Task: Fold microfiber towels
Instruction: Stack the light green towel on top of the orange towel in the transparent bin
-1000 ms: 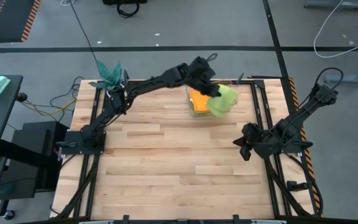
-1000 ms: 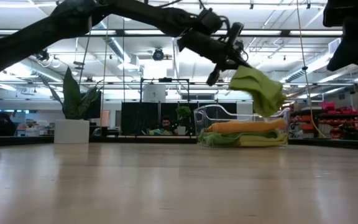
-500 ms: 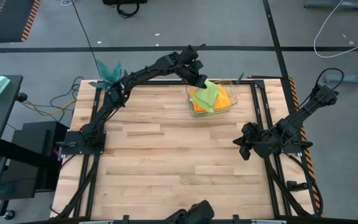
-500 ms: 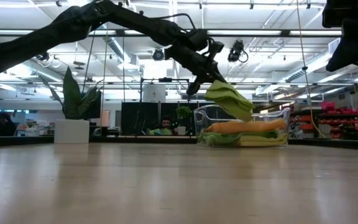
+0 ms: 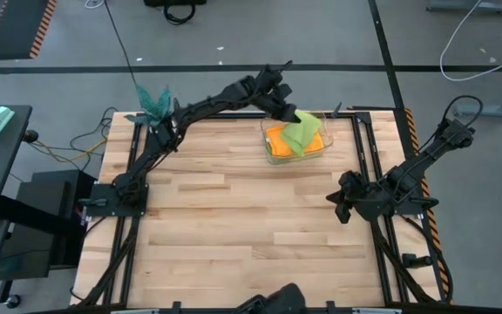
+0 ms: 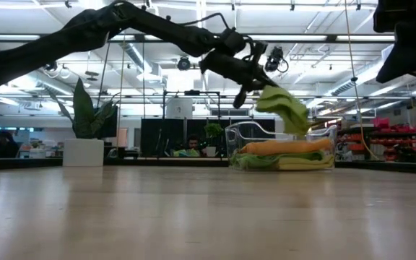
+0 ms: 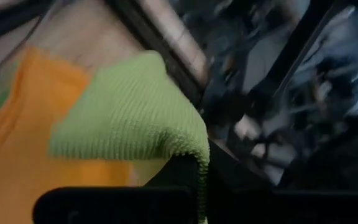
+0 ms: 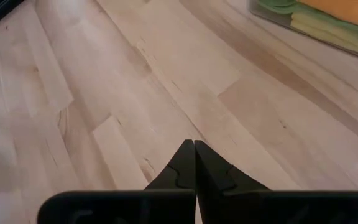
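A folded lime green towel [image 5: 301, 133] [image 6: 284, 108] hangs over a clear bin [image 5: 322, 150] at the table's far edge, right of the middle. My left gripper [image 5: 288, 111] [image 6: 257, 81] is shut on it, reaching in from the far left. In the bin an orange towel [image 5: 277, 139] [image 6: 284, 146] lies on top of a yellow and a green one [image 8: 316, 28]. My right gripper [image 5: 340, 209] [image 8: 194, 149] is shut on nothing and waits above the bare table near the right edge. My left gripper pinches the lime green towel between its two fingers at an upper folded edge [image 7: 190, 148], where the cloth is doubled over. The fingers slant down from the table's far left. The towel hangs slack below and beyond them, down into the bin over the orange towel.
A teal plant in a white pot [image 5: 153, 103] [image 6: 85, 141] stands at the far left corner. Bare wooden table [image 5: 234, 218] stretches between the arms. A dark object [image 5: 277, 301] pokes in at the near edge. A person [image 6: 191, 146] sits far beyond the table.
My left gripper, still shut on the lime green towel, has swung toward the table's left, bringing the towel from over the bin's right side to over its middle. The towel hung lower half a second ago and has since swayed back a little to the right.
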You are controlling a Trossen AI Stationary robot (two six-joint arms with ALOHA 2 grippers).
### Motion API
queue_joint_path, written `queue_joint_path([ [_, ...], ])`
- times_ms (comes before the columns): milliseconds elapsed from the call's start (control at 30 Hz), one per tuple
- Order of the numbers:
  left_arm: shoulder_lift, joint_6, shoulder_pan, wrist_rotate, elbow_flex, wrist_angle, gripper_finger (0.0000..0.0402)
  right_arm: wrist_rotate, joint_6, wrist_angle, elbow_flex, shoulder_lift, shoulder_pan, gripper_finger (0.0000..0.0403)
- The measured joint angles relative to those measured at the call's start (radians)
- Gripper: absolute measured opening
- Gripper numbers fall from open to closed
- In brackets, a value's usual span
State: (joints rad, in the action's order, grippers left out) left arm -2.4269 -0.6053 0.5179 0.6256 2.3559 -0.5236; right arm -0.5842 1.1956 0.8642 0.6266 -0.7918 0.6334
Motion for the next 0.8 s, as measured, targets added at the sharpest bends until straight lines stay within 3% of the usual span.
queue_joint_path([
  [267, -0.062, -0.238, -0.018, -0.052, 0.0, 0.392, 0.0009, -0.003, 0.006, -0.035, 0.0, 0.0, -0.009, 0.0002],
  [433, -0.062, -0.251, -0.019, -0.156, 0.0, 0.325, 0.0009, -0.002, 0.006, -0.036, 0.0, 0.0, -0.009, 0.0001],
  [600, -0.101, -0.323, -0.034, -0.14, 0.0, 0.297, 0.0009, -0.002, 0.0, -0.035, 0.0, 0.0, -0.009, 0.0002],
  [800, -0.169, -0.402, -0.089, -0.13, -0.001, 0.425, 0.0009, -0.002, 0.0, -0.038, 0.0, -0.001, -0.009, 0.0002],
])
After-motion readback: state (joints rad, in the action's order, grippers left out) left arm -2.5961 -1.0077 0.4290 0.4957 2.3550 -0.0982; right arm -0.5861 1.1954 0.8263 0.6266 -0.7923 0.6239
